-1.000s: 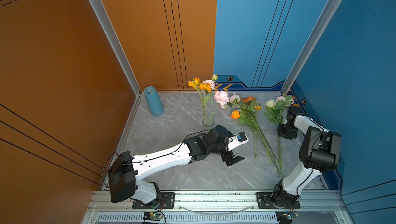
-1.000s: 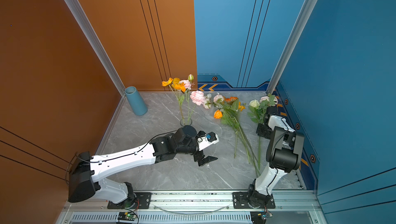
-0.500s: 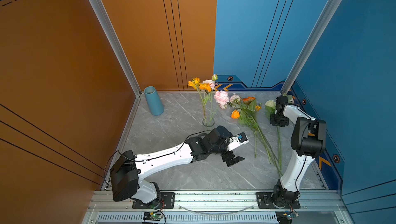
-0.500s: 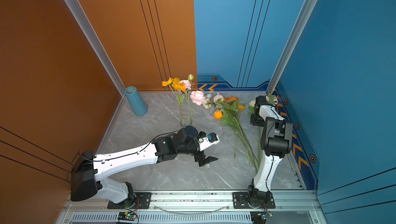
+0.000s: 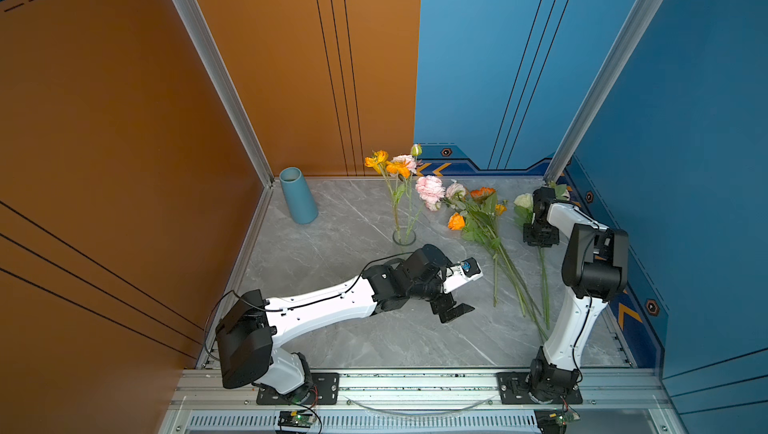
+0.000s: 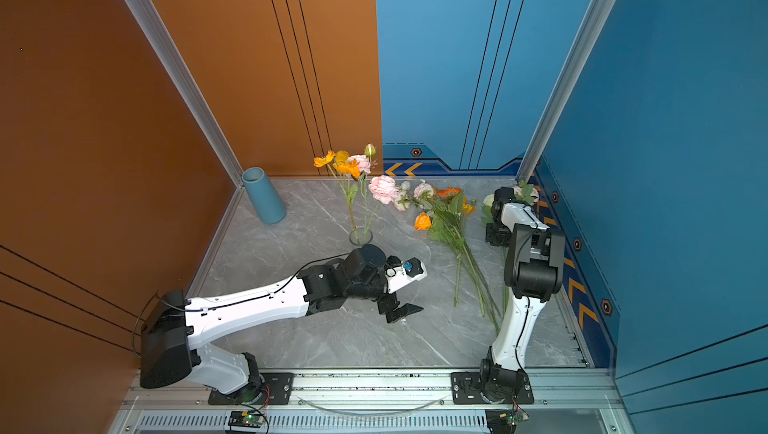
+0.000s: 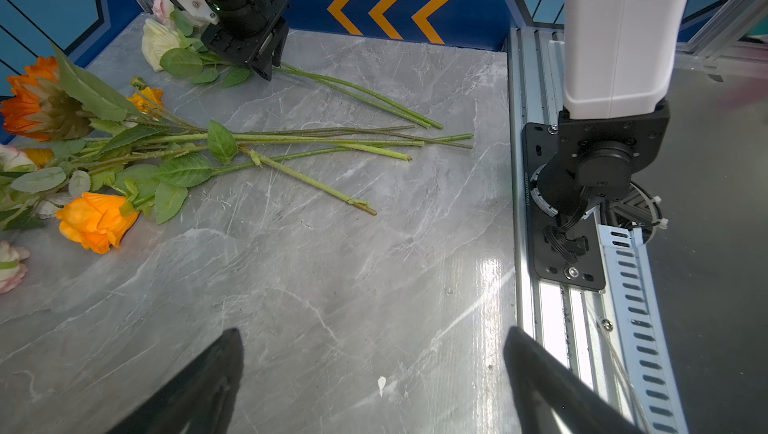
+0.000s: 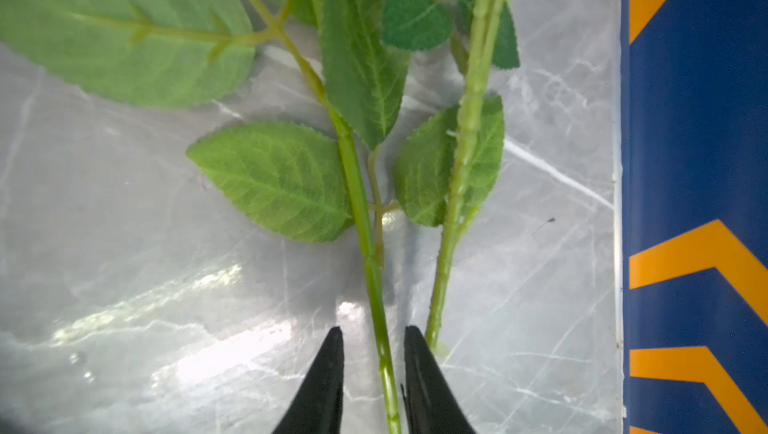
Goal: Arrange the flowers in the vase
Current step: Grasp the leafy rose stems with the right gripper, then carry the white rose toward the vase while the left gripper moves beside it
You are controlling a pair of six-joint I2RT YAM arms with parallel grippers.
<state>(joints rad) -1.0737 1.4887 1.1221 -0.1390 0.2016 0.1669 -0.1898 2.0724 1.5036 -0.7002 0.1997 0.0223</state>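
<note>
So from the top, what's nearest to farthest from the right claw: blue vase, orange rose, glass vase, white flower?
1. White flower, beside the right claw.
2. Orange rose, nearer the middle.
3. Glass vase, middle.
4. Blue vase, far left corner.

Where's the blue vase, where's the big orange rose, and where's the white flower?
blue vase [image 5: 299,199]: in a top view, on its side wall.
orange rose [image 7: 93,222]: in the left wrist view, on its petals.
white flower [image 7: 154,43]: in the left wrist view, on its bloom.
</note>
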